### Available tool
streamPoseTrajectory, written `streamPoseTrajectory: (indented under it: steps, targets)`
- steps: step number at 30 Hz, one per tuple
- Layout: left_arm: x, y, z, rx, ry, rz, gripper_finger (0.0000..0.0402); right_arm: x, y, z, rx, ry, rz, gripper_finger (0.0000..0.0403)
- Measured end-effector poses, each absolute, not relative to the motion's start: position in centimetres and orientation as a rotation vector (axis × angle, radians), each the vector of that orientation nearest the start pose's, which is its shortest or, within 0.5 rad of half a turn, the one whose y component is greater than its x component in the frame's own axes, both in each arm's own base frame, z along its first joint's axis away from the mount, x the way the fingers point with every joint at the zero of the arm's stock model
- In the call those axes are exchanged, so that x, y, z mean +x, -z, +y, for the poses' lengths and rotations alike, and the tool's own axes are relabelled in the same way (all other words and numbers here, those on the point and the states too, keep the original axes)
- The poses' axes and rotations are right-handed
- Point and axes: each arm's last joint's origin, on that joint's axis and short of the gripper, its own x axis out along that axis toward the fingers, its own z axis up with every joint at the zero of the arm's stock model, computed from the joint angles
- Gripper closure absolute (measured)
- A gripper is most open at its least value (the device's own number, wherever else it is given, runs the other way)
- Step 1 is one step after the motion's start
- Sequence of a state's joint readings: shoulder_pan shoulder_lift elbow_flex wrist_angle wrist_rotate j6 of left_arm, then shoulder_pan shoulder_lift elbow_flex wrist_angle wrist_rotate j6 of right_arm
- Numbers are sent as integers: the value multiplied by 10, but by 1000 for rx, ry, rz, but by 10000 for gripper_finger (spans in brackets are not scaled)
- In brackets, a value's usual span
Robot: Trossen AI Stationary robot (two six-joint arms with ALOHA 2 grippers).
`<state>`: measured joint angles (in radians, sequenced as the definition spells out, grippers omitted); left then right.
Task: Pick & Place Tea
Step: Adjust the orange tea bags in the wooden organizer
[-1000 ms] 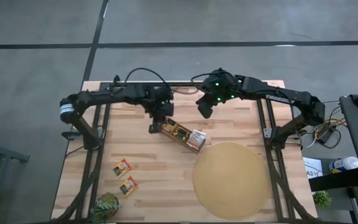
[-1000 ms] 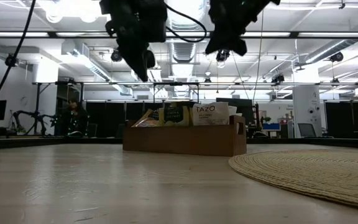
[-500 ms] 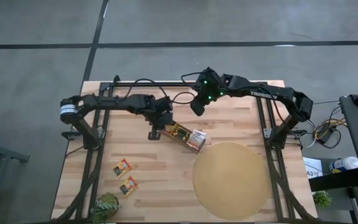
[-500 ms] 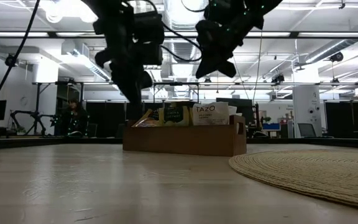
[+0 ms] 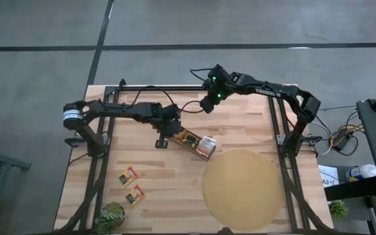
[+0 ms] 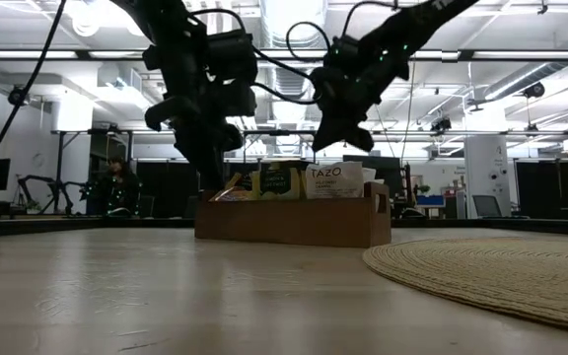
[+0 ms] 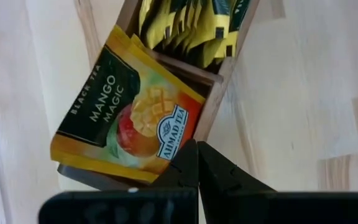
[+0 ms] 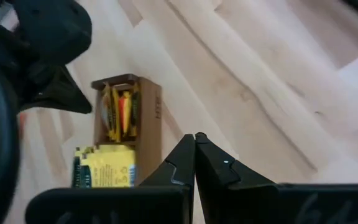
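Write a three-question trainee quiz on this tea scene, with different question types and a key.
1. True or false: the left tool is shut on the Mango Magic sachet.
2. The wooden box sits: A) on the round mat; B) on bare table beside the mat; C) off the table.
3. Fill in: two loose sachets lie on the table near the ____.

Key: 1 false, both tools are shut empty, the right tool hanging above the table; 2 B; 3 plant.
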<state>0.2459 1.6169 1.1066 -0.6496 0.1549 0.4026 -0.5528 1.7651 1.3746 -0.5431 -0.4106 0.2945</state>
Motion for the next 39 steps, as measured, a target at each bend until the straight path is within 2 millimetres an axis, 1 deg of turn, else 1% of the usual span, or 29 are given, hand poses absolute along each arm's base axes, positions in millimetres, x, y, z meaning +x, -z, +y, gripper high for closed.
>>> streamPoseTrajectory:
  steps: [3, 8, 18, 27, 34, 39]
  targets:
    - [306, -211, 72, 142, 157, 1125, 401, 330, -237, -197, 766, 212, 804, 394]
    - [305, -211, 72, 145, 159, 1126, 401, 340, -216, -202, 832, 172, 810, 394]
    - [307, -208, 72, 163, 167, 1103, 401, 367, -184, -185, 864, 116, 845, 394]
    - [305, -205, 72, 166, 173, 1110, 401, 378, -171, -177, 884, 85, 850, 394]
    - [305, -204, 71, 166, 173, 1111, 401, 385, -173, -172, 883, 70, 836, 394]
    - [305, -204, 71, 166, 172, 1109, 402, 385, -173, -172, 876, 103, 838, 394]
